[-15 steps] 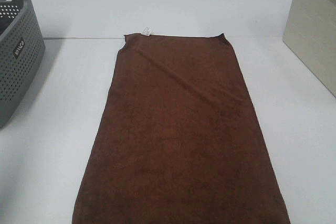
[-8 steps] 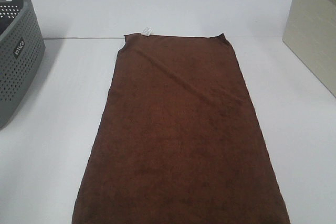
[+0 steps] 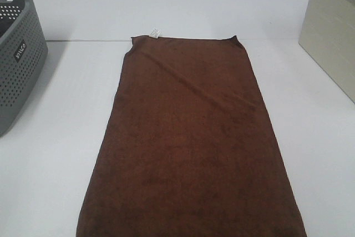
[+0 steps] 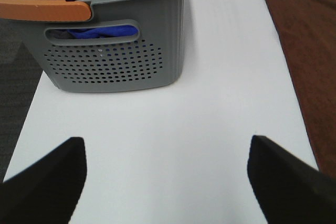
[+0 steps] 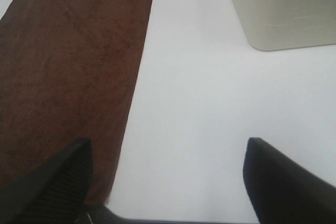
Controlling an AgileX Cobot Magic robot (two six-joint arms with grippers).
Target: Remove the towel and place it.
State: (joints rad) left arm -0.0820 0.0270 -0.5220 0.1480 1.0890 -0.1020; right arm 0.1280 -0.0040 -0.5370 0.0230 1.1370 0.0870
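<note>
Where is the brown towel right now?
In the high view the towel lies spread flat in the middle of the white table, between the grey basket on the left and the beige bin on the right.

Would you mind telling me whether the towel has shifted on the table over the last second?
No. The towel keeps its far edge along the table seam, white tag unmoved.

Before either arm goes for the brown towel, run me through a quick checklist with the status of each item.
1. towel lying flat, nothing on top: ok.
2. left gripper open and empty: ok.
3. right gripper open and empty: ok.
4. Bare table on both sides of the towel: ok.
5. grey basket has room: cannot tell, clothes already inside.
6. Towel's near edge reachable: cannot tell, it runs out of the high view.
</note>
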